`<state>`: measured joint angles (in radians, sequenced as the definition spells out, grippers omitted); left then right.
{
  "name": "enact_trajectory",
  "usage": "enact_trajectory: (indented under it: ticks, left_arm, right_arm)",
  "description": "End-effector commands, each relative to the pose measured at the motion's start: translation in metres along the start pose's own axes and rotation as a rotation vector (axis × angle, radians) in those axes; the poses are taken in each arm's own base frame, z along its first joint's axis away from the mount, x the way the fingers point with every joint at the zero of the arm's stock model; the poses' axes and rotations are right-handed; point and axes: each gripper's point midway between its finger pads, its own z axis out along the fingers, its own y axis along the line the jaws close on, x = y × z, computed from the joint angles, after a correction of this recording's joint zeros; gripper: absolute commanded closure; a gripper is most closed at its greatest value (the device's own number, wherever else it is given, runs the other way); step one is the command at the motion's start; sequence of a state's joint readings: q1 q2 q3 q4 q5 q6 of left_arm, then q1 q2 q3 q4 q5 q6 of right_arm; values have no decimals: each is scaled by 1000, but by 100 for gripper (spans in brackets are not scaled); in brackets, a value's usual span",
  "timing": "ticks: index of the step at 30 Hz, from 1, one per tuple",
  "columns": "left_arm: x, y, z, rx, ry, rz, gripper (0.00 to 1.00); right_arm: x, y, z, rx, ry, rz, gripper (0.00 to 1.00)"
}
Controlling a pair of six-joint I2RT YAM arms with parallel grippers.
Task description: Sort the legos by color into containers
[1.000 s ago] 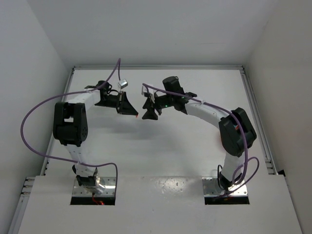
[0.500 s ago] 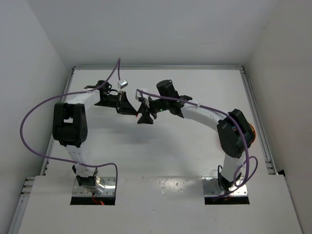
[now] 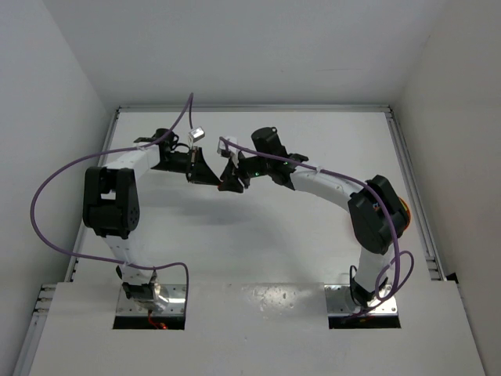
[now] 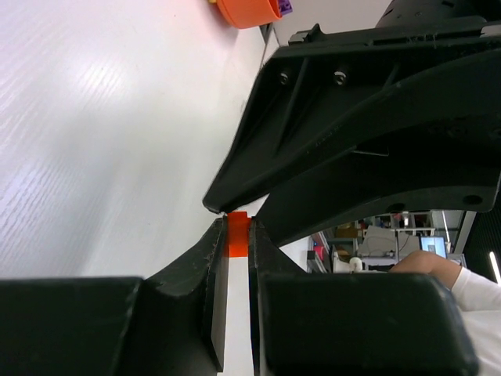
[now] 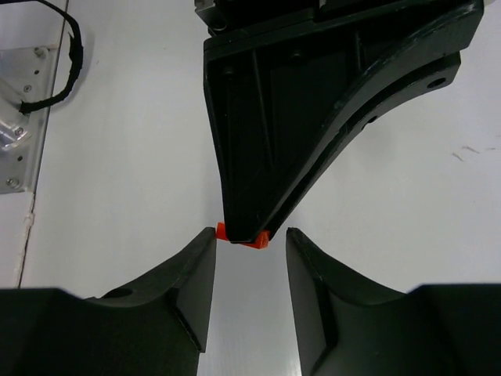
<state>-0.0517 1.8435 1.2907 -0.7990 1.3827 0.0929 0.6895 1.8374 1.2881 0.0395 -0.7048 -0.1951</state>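
Left gripper (image 3: 218, 182), clenched on one orange lego (image 4: 237, 233) over the worktop (image 4: 94, 141), meets the right gripper (image 5: 250, 235), whose spread jaws flank it, each blocking much of the other's wrist view, while the distant orange bowl (image 4: 246, 12) is cropped by the frame edge.

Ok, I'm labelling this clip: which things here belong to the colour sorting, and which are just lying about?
Job in hand:
orange lego, pinched in the left gripper
right gripper, open, facing it
orange bowl
purple lego at its edge

Lying about:
purple cables
black cable
metal base plate
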Motion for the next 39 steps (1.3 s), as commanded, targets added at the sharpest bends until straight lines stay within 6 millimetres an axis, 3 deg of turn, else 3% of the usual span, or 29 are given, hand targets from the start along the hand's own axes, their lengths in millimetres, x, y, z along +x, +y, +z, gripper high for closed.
enact_trajectory:
  ticks: [1,12,13,14,17,21,26,27,29,30,35,36,38,39]
  left_arm:
    - [-2,-14,-1,18,-8,68,100]
    - [-4,-15,-1,17,-9,77,98]
    - [-4,-15,-1,17,-9,77,92]
    - [-4,-15,-1,17,-9,77,75]
    - [-8,-11,-5,-12,-17,84,56]
    - [-13,-8,-12,-43,-33,99,43]
    - [-21,2,-30,-118,-74,106,39]
    - [-23,2,-34,-135,-82,114,39]
    - [-28,9,-44,-204,-95,138,39]
    - [-33,8,-51,-238,-109,173,39]
    - [-65,14,-70,-559,-151,380,36]
    - [-66,16,-65,-583,-135,404,33]
    - [-73,17,-67,-658,-136,437,32]
    - [-71,21,-62,-653,-123,429,30]
  right_arm:
    - [-21,-4,1,16,-60,-34,61]
    - [-19,-5,5,33,-45,-21,89]
    - [-18,-8,4,46,-40,-30,91]
    - [-18,-8,4,46,-40,-30,92]
    - [-13,-8,1,59,-20,-29,96]
    - [-8,-3,-9,62,-3,-31,99]
    - [14,1,-31,82,86,-35,100]
    - [30,3,-40,88,140,-4,100]
    - [36,-3,-60,140,195,18,100]
    - [51,-10,-78,180,256,58,100]
    - [76,-26,-154,335,409,152,100]
    - [83,-31,-183,397,458,172,100]
    - [89,-35,-214,461,502,189,100]
    - [93,-44,-239,525,532,196,100]
